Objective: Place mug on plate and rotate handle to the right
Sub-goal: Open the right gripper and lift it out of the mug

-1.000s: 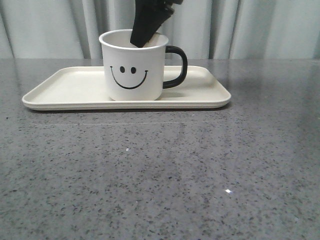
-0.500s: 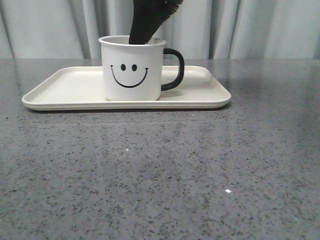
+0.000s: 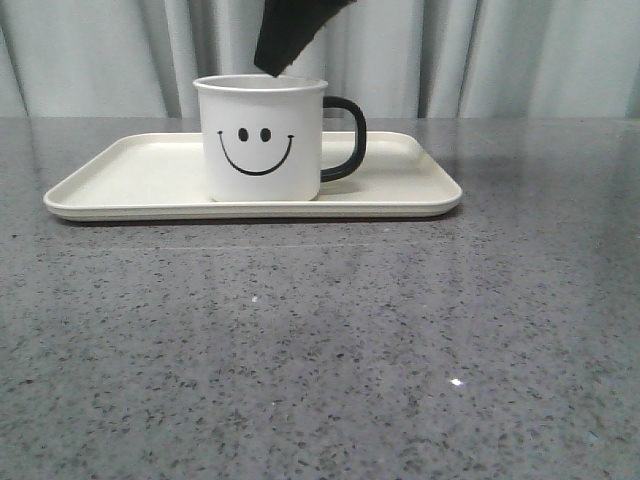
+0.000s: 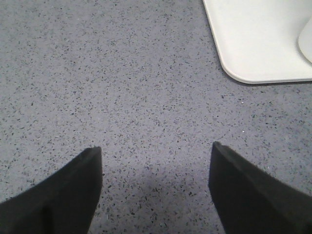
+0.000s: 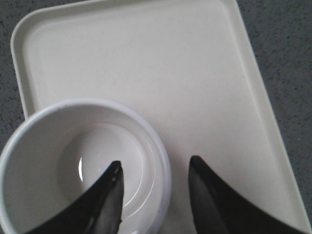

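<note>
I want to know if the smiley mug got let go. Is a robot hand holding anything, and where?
No. The right gripper is open above the mug, straddling its rim without touching. The left gripper is open over bare table.

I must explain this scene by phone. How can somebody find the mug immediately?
Look at the grey speckled stone table, then the wide cream rectangular tray on it. The white straight-sided mug stands upright on this tray; only it has a black smiley face and a black loop handle.
</note>
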`<state>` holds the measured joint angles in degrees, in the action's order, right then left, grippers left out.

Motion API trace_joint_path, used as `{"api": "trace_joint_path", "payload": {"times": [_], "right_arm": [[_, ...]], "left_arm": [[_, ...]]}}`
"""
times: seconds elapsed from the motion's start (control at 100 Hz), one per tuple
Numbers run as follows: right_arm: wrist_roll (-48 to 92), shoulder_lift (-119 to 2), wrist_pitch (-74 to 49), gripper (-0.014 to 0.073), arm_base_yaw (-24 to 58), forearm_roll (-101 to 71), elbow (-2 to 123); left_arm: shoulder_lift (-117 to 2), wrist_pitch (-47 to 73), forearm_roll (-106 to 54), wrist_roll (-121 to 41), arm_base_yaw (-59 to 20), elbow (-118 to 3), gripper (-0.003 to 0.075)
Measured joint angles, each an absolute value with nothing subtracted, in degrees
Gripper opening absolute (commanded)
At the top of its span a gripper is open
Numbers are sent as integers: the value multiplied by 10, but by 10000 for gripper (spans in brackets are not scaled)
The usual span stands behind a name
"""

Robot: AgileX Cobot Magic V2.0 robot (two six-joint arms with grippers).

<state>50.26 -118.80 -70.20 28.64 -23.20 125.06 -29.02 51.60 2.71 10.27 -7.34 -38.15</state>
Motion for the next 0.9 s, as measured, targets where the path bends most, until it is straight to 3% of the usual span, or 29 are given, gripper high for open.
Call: {"api": "trace_joint_path", "payload": {"times": [0.48, 0.9], "right_arm": [[391, -1019, -695, 334, 241, -181, 1234], [361, -818, -634, 332, 111, -166, 1047]], "left_arm": [[-290, 516, 27, 103, -73, -382, 463], [-290, 516, 27, 103, -73, -382, 463]]}}
